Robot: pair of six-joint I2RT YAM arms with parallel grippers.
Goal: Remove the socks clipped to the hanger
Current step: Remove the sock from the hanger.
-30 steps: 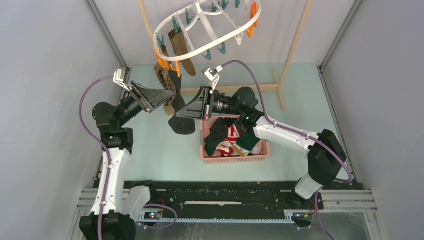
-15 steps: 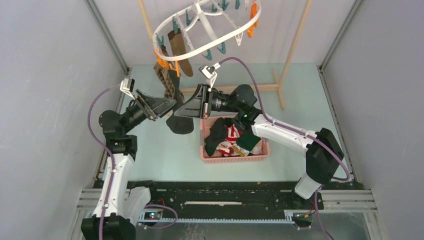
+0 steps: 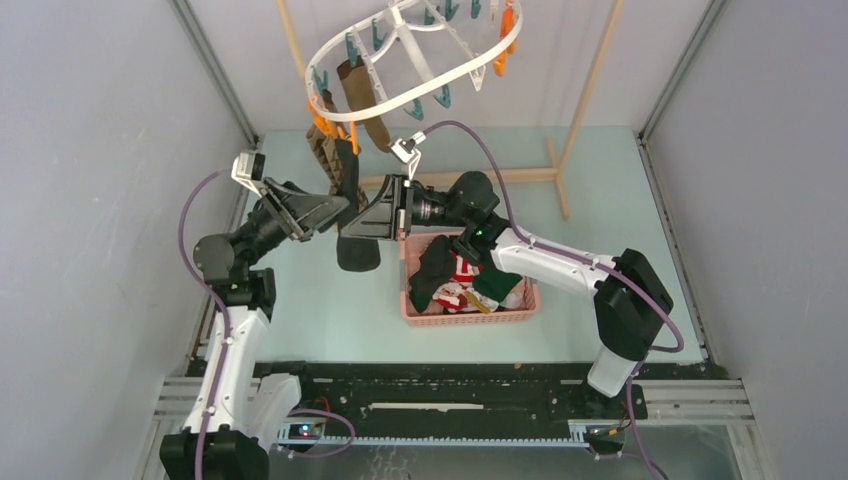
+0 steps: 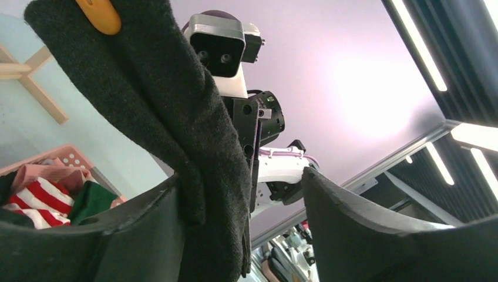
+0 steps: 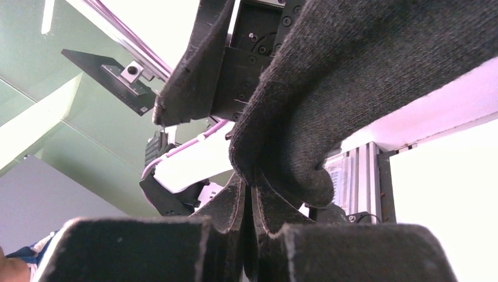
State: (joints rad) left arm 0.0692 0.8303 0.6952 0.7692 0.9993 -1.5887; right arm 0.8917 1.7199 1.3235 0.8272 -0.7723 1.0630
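right tool (image 3: 372, 218) is squeezed tight on the black sock (image 3: 348, 185). the soft cloth is pinched between its two fingers (image 5: 176, 241), which are pressed together.

left tool (image 3: 338, 205) is on the other side of the same sock. its fingers are apart. the sock touches one finger (image 4: 117, 235), and there is a gap to the other one.

the black sock hangs down from an orange clip (image 4: 98, 13) on the white hanger (image 3: 470, 72). its foot end dangles low over the green desk (image 3: 300, 300). brown socks (image 3: 362, 105) hang from the hanger too, just beside the black one.

a pink basket (image 3: 465, 318) sits on the desk near the right tool. more socks (image 3: 462, 270) lie inside it: black, red and white striped, and dark green. a wooden rack (image 3: 592, 75) stands at the back.
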